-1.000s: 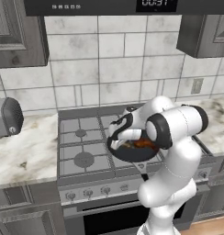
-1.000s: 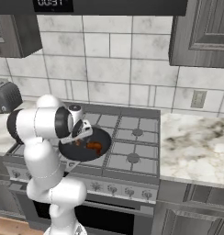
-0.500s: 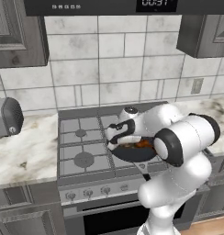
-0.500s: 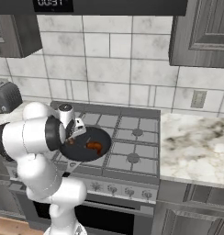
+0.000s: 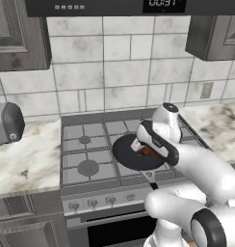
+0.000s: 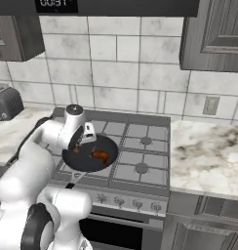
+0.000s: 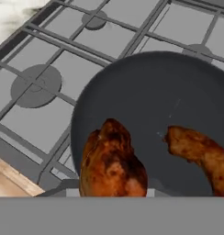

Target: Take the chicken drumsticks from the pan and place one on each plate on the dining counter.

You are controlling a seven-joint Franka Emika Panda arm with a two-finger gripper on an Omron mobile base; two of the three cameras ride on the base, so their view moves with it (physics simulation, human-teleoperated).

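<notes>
Drumstick (image 7: 113,161) now raised above pan (image 7: 155,92), gripper (image 6: 78,145) closed on it

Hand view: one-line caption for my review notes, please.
One chicken drumstick held above the black pan, another lying in it, on the stove.

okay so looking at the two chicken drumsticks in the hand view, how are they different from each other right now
The near drumstick shows its thick rounded end, bulky and low in the hand view; the far drumstick lies stretched out, slimmer, showing its length. The near one sits at the gripper, which is closed on it; the far one lies free on the floor of the pan. Both are glossy orange-brown with darker roasted patches.
</notes>
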